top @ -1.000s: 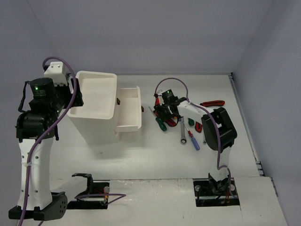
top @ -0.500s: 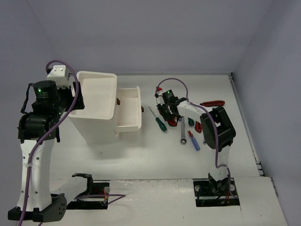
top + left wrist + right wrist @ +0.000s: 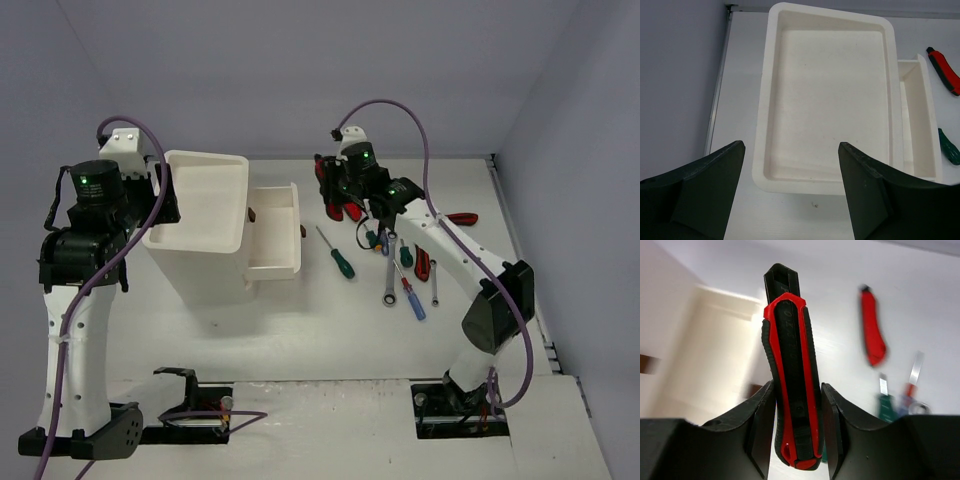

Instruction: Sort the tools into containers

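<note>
Overhead, the right gripper (image 3: 338, 190) hangs in the air at about 2 o'clock from the pulled-out white drawer (image 3: 275, 268) of the tall white plastic box (image 3: 195, 275), apart from it. Its jaws are clamped on a red-and-black utility knife (image 3: 790, 340), pinched near its lower end, with most of the body standing free above the fingers. The left gripper (image 3: 791, 147) waits at 9 o'clock of the box, jaws spread wide and holding nothing, above the shallow rectangular tray (image 3: 762, 110) on top.

Risks, as judged. With so short a hold, the knife may pivot or slip between the pads in transit. The drawer is narrow, so a release made high or off-centre could strike its rim. That would send the knife onto the white table (image 3: 300, 330) or into the tray. A reach across the box would bring the two arms close.

Views compared. Only the right wrist view shows the grip itself, and a second red knife (image 3: 872, 332) lying beyond; its view of the box is blurred. Only the top view sets gripper against drawer. It also shows the unsorted group at 3 o'clock of the box: green-handled screwdriver (image 3: 340, 257), silver metal wrench (image 3: 388, 285) and others. The left wrist view looks into the tray, which holds no tool.
</note>
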`<state>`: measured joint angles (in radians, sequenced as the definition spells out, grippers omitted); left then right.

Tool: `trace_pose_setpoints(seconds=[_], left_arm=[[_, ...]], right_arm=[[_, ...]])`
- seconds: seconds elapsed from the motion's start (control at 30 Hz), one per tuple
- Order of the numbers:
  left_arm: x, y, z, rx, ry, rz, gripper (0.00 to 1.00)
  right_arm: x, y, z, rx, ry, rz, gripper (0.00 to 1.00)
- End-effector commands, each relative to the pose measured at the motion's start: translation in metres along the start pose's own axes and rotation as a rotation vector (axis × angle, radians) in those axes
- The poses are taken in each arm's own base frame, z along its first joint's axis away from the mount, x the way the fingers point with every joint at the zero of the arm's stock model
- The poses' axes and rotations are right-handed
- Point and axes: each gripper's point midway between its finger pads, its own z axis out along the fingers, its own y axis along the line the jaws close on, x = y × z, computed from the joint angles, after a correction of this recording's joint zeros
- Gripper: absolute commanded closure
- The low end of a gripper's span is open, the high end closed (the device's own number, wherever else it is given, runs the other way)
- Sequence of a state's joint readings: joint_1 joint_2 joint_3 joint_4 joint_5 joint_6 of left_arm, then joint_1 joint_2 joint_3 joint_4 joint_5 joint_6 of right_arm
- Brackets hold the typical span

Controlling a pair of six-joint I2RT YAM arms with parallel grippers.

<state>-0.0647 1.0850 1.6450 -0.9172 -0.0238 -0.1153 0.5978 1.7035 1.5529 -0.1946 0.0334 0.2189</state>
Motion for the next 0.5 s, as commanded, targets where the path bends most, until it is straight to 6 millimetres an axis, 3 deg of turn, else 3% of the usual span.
trace_pose_setpoints(seconds=[0.0, 0.17, 0.3, 0.47], left_arm=[[-0.027, -0.001, -0.007, 0.000, -0.087, -0.023, 0.28], [-0.028, -0.001, -0.006, -0.001, -0.087, -0.025, 0.28], [-0.028, -0.001, -0.007, -0.002, -0.088, -0.027, 0.28], [-0.027, 0.001, -0.007, -0.010, -0.086, -0.023, 0.28]], right_arm=[[-0.042, 0.084, -0.014, -0.142, -0.093, 0.221, 1.00], [-0.048, 0.142, 0.006, -0.190, -0.094, 0.318, 0.99], [-0.030, 0.151, 0.032, -0.150, -0.062, 0.369, 0.94], [-0.015, 0.143, 0.047, -0.089, -0.049, 0.376, 0.83]])
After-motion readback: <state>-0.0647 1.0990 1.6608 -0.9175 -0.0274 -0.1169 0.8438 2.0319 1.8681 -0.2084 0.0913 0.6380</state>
